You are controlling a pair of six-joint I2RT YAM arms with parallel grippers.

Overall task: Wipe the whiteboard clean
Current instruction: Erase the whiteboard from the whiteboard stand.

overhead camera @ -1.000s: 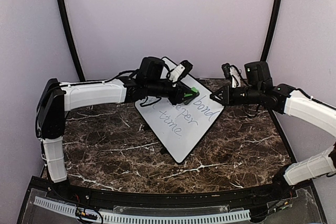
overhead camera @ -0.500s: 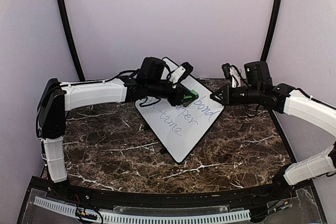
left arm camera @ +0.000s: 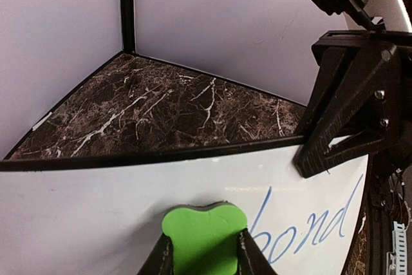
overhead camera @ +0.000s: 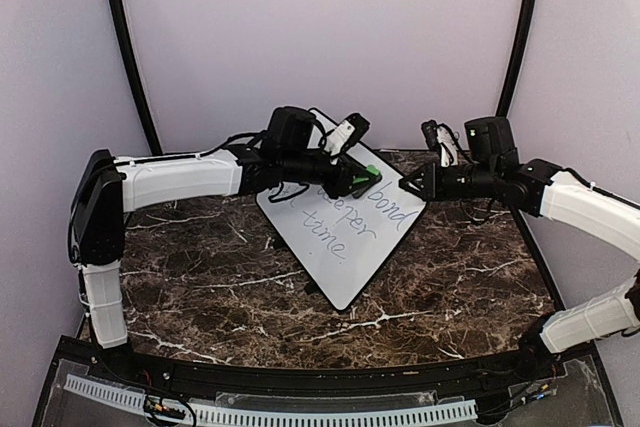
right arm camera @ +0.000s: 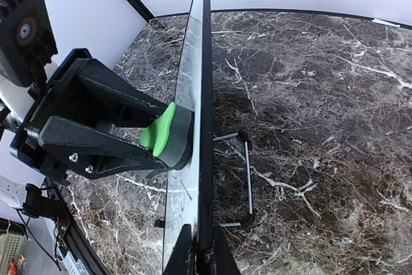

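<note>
Two pincers are counted; one green eraser (left arm camera: 203, 227) is held in the left pincer (left arm camera: 205, 254), one whiteboard (overhead camera: 340, 247) in the right pincer (overhead camera: 406, 185)

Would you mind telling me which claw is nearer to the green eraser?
Left. The left claw holds the eraser against the whiteboard; the right claw clamps the whiteboard's edge, apart from the eraser.

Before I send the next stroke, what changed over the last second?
Only slightly: the left fingers, pressing the green eraser against the whiteboard, dipped a little toward the near left, then slid back toward the far right, beside "bond". Nothing was taken or released. Unchanged: the words remain, the board sits where it was, and the right fingers clamp its right corner.
</note>
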